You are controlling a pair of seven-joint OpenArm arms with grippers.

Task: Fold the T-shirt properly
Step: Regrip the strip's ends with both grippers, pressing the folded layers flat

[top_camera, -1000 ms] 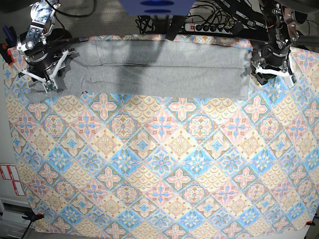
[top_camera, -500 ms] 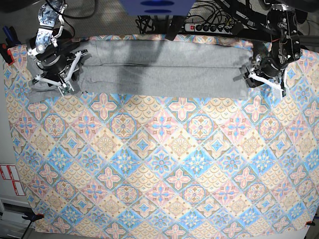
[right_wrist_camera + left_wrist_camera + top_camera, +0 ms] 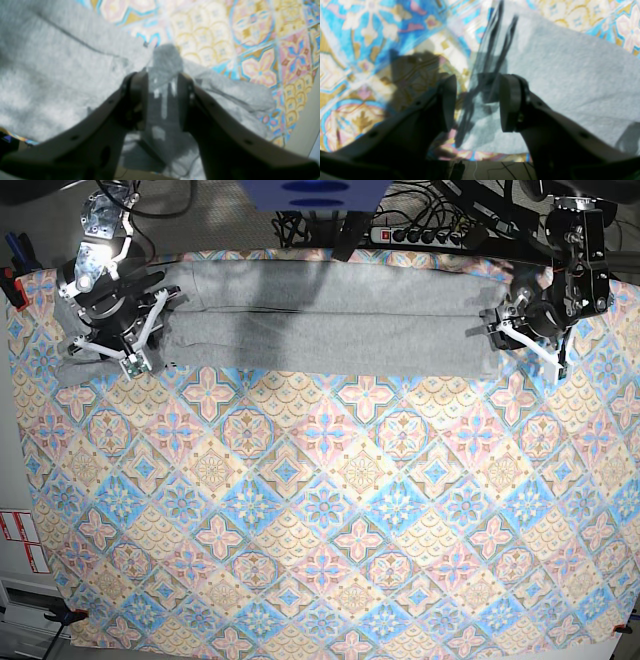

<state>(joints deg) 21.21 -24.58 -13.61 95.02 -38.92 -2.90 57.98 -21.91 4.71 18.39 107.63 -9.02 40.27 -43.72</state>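
One long grey T-shirt (image 3: 330, 320) band, soft heathered knit

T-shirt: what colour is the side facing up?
Plain heather grey T-shirt, no print showing; the base view shows it best.

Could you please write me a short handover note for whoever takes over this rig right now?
Right gripper: part open and empty, above the T-shirt, at the shirt's end on the base view's left.
Left gripper: jaws apart, straddling the shirt's other end edge; the pictures do not show whether it pinches the cloth.
The T-shirt lies as a long, narrow grey band along the far edge of the patterned tablecloth, plain side up.
Done: the lengthwise folds appear made.
Left: confirm the left grip, then probably fold the band across its length into a compact packet and smooth it.
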